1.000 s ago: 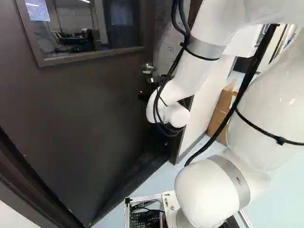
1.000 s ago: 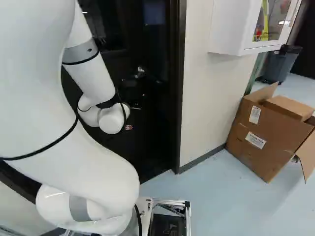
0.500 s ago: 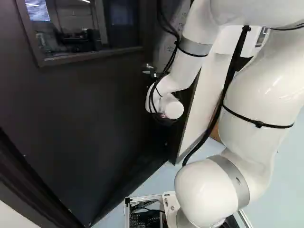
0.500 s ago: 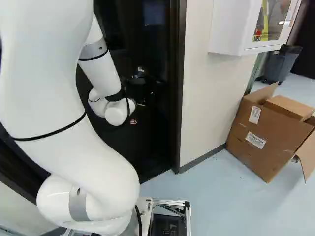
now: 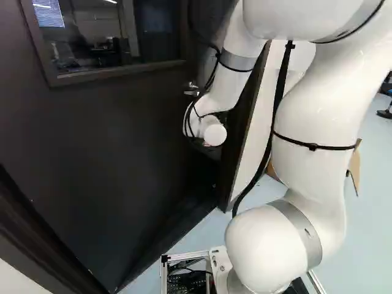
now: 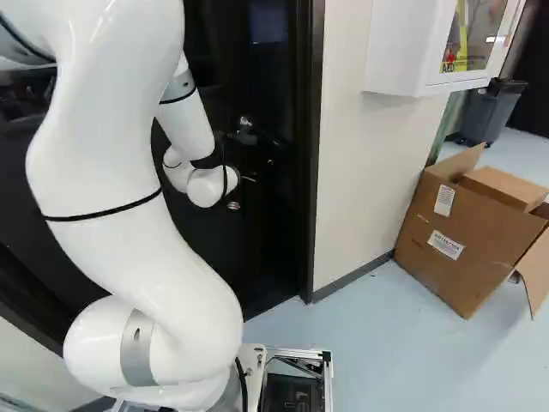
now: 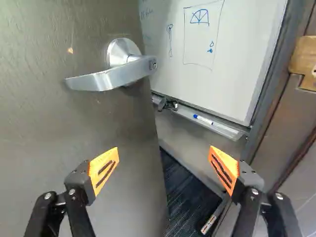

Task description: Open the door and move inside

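Door (image 7: 59,131) ajar; lever handle (image 7: 111,78) ahead, approx. 11 o'clock from gripper (image 7: 164,153), long axis approx. 9-to-3; jaws wide apart, w/ nothing gripped.

In the right base view, a cardboard box (image 6: 467,245) sits at right, a white cabinet (image 6: 396,51) and dark bin (image 6: 489,113) upper right.

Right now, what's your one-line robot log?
dark flat door: ajar | silver metal lever handle: ahead, ungripped | black orange-padded jaws: open, empty | next: perhaps open door wider
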{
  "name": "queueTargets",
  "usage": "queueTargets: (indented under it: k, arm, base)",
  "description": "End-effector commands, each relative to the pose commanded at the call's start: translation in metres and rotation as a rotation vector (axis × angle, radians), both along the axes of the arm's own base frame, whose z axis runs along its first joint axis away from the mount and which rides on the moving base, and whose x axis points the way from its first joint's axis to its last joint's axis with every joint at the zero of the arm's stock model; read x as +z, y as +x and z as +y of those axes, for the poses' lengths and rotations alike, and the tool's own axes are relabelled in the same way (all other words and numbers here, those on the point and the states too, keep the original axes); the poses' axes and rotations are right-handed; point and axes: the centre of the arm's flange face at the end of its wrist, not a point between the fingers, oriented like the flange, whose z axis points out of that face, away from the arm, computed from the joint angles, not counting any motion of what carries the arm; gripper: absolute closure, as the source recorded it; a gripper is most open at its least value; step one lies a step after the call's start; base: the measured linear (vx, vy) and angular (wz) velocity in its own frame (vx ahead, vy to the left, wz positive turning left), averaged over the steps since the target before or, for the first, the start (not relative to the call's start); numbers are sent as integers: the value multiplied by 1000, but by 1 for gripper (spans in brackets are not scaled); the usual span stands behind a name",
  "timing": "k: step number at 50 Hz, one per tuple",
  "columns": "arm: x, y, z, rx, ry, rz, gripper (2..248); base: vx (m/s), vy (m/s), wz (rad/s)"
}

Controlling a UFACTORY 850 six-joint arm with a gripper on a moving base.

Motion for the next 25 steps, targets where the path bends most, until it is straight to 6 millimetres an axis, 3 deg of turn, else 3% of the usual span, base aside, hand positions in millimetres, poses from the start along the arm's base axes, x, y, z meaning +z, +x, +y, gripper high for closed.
queueTargets:
  k: [25]
  arm:
    - [-6,12,35,47,17,41,3]
  base:
    - [0,0,0]
